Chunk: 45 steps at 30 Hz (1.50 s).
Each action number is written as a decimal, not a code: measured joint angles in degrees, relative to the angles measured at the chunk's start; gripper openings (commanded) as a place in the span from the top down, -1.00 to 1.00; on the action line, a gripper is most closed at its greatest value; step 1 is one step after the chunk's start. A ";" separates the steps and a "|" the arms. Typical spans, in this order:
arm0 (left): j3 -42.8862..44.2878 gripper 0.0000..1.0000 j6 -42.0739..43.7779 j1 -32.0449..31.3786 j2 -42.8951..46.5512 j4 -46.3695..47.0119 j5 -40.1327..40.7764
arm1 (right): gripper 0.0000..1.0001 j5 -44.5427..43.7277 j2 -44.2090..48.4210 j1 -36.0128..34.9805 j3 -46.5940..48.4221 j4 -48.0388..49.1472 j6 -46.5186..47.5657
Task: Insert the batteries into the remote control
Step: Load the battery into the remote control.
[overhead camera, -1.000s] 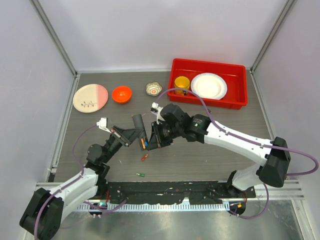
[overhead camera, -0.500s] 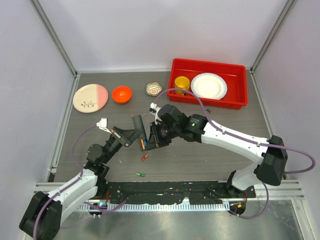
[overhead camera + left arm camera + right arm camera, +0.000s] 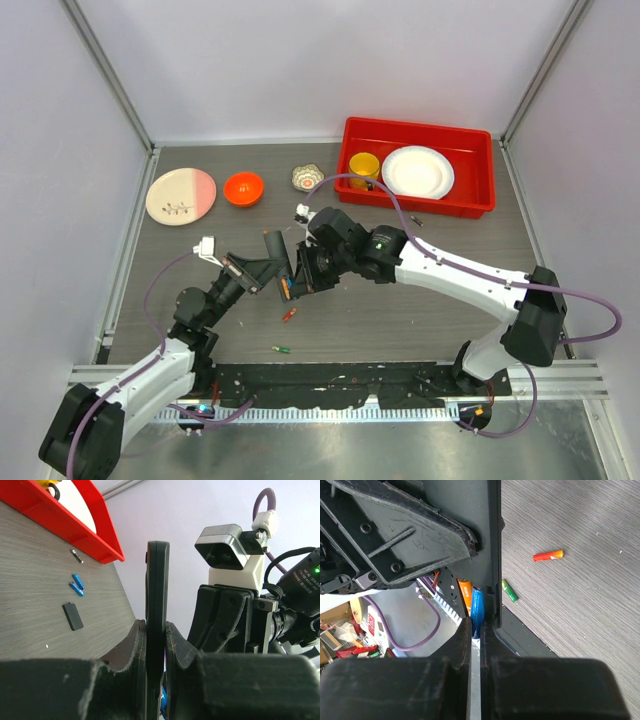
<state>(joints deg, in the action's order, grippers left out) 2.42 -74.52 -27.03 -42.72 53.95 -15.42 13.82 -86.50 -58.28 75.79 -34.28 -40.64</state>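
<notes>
My left gripper [image 3: 262, 272] [image 3: 155, 630] is shut on the remote control [image 3: 276, 252] [image 3: 157, 585], holding the black bar edge-up above the table. The right gripper [image 3: 299, 279] [image 3: 475, 625] is shut on a blue battery [image 3: 477, 611], whose far end sits in the remote control's [image 3: 470, 530] open compartment beside an orange battery [image 3: 465, 594] [image 3: 284, 290]. On the table lie a red-orange battery [image 3: 289, 314] [image 3: 548, 555], a green battery [image 3: 281, 349] [image 3: 509, 590] and two blue batteries [image 3: 76, 585].
A small black flat piece [image 3: 73, 616] lies near the blue pair. The red bin [image 3: 418, 125] at the back right holds a yellow cup [image 3: 364, 165] and a white plate [image 3: 417, 172]. An orange bowl [image 3: 243, 187], a pink plate [image 3: 180, 195] and a foil cup [image 3: 307, 177] stand at the back left.
The right arm has shifted slightly left, its gripper pressing closer to the remote control. The left arm and the loose batteries have not moved.
</notes>
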 measured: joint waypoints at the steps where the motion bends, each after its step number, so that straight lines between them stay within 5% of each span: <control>1: 0.00 0.99 0.00 0.00 0.00 -0.13 0.00 | 0.99 -0.13 -0.13 -0.07 0.17 -0.15 0.07; 29: 0.00 1.00 0.42 -0.02 0.92 -2.43 0.96 | 0.36 -2.62 -1.29 -0.24 1.90 -3.13 1.29; 45: 0.00 1.00 0.46 -0.02 1.14 -2.51 0.92 | 0.17 -3.54 -1.40 -0.24 1.90 -3.56 1.11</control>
<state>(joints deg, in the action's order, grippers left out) 2.42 -74.06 -27.05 -41.58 51.44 -14.50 10.28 -87.90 -58.52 77.69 -37.85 -39.53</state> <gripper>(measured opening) 0.183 0.403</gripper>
